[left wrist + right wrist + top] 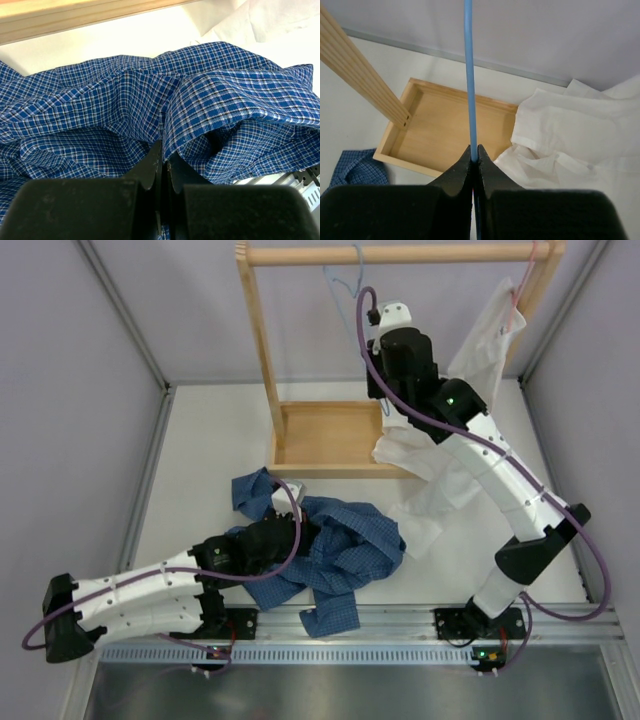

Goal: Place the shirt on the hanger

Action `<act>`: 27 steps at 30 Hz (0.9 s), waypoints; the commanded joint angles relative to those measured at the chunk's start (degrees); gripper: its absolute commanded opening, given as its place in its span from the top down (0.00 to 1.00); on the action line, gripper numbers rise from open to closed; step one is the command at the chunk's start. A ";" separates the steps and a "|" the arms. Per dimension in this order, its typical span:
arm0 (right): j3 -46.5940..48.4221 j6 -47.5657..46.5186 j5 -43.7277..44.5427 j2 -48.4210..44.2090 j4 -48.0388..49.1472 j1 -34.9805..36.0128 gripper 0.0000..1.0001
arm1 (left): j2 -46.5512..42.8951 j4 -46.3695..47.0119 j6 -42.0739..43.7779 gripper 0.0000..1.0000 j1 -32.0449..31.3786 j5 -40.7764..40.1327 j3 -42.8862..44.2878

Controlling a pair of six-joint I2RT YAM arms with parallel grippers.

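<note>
The blue checked shirt (pixel 340 550) lies crumpled on the white table in front of the left arm. My left gripper (pixel 162 151) is shut, with a fold of the shirt (pixel 125 100) pinched between its fingertips. The hanger (pixel 341 285), a thin light blue wire, hangs from the wooden rod at the top. My right gripper (pixel 474 152) is raised beside the rod and shut on the hanger's wire (pixel 469 75), which runs straight up from the fingertips. In the top view the right wrist hides its fingers.
A wooden rack with its top rod (pixel 400 254) and tray-like base (pixel 330 440) stands at the back. A plain white shirt (pixel 430 480) drapes from a pink hanger (pixel 520 290) down to the table, under the right arm. A metal rail (pixel 400 620) edges the near side.
</note>
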 commanded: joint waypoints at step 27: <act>-4.10 -2.37 -13.61 -12.78 16.56 -6.34 1.00 | -1.64 -0.09 -5.44 1.00 0.12 -4.29 -1.34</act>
